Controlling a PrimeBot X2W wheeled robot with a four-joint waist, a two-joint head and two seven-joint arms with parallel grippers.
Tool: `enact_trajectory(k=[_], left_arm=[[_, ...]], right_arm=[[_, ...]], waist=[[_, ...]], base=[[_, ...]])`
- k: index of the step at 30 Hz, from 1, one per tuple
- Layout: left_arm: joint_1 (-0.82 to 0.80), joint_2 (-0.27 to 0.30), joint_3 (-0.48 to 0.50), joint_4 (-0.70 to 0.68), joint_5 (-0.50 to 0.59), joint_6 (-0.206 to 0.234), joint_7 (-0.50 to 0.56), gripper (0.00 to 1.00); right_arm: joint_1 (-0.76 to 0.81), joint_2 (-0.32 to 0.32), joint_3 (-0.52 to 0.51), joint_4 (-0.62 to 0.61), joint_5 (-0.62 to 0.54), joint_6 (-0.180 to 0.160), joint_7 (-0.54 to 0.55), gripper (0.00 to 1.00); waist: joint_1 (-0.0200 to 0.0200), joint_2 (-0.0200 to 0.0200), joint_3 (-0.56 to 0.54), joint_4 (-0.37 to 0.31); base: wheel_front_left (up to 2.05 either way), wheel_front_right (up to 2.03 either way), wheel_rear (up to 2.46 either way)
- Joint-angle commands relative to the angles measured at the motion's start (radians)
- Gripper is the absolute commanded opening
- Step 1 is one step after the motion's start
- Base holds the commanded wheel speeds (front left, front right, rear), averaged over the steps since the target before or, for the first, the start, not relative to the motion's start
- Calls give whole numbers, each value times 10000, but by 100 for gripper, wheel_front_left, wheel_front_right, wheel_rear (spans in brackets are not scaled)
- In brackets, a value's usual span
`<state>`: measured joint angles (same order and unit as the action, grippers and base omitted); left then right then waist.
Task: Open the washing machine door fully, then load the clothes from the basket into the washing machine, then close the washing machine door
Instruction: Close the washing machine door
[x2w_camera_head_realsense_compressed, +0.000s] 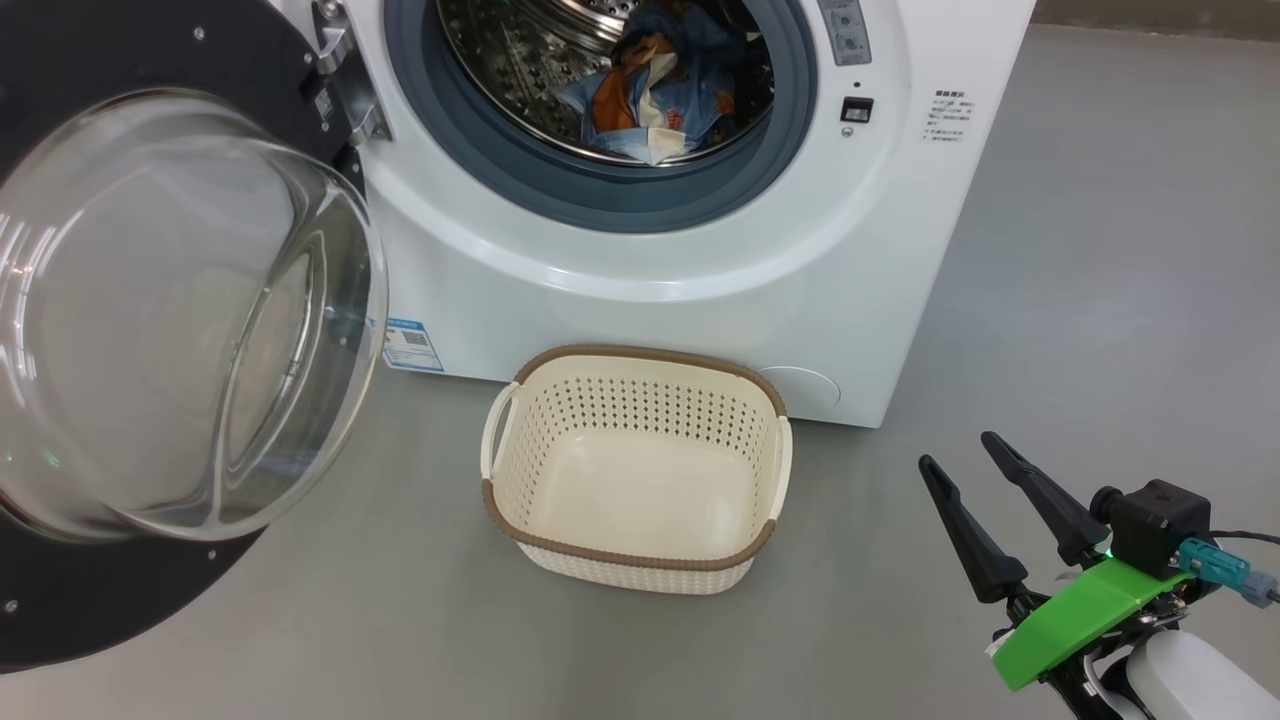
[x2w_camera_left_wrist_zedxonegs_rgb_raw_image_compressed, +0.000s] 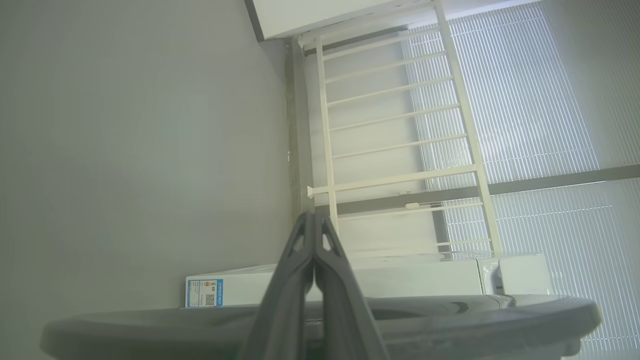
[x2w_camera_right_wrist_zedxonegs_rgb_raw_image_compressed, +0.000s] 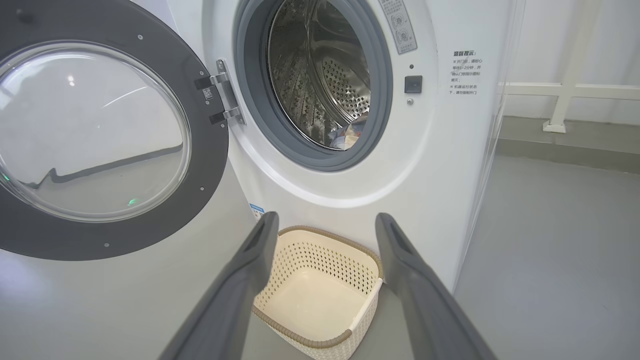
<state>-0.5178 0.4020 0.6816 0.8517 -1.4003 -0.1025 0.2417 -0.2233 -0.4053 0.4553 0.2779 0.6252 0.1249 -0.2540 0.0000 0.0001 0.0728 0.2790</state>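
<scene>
The white washing machine (x2w_camera_head_realsense_compressed: 700, 290) stands with its door (x2w_camera_head_realsense_compressed: 170, 320) swung wide to the left, glass bowl facing me. Blue and orange clothes (x2w_camera_head_realsense_compressed: 650, 95) lie inside the steel drum, and a corner of the clothes (x2w_camera_right_wrist_zedxonegs_rgb_raw_image_compressed: 350, 137) peeks over the gasket in the right wrist view. The cream basket (x2w_camera_head_realsense_compressed: 640, 395) sits on the floor before the machine with nothing in it. My right gripper (x2w_camera_head_realsense_compressed: 960, 450) hovers open at the lower right, to the right of the basket (x2w_camera_right_wrist_zedxonegs_rgb_raw_image_compressed: 320, 245). My left gripper (x2w_camera_left_wrist_zedxonegs_rgb_raw_image_compressed: 314, 215) is shut on nothing, fingers pressed together, just above the door's rim (x2w_camera_left_wrist_zedxonegs_rgb_raw_image_compressed: 450, 315).
Grey floor (x2w_camera_head_realsense_compressed: 1100, 300) stretches to the right of the machine. A white railing (x2w_camera_left_wrist_zedxonegs_rgb_raw_image_compressed: 400, 125) and window blinds lie beyond the machine in the left wrist view. A blue label (x2w_camera_head_realsense_compressed: 411, 345) marks the machine's lower front.
</scene>
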Motion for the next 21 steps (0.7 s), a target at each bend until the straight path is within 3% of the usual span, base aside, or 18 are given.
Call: enact_trajectory(k=[1,10,21], left_arm=[[-314,736,24,-90,-111,-88,360,0],[-330,689,-386,-125,-367,-206,1809,0],[-167,396,-1343,-1182,-488,-114,4049,0]], right_arm=[[-310,-90,152,-199,48,58,-78,100],[-290,-21,156,-112,73,58,-78,100],[-216,208,87,-28,62,58,-78,100]], waist=[[0,-1,-40,43],[0,-1,-171,163],[0,-1,-377,328]], base=[[0,0,0],[0,0,0],[0,0,0]])
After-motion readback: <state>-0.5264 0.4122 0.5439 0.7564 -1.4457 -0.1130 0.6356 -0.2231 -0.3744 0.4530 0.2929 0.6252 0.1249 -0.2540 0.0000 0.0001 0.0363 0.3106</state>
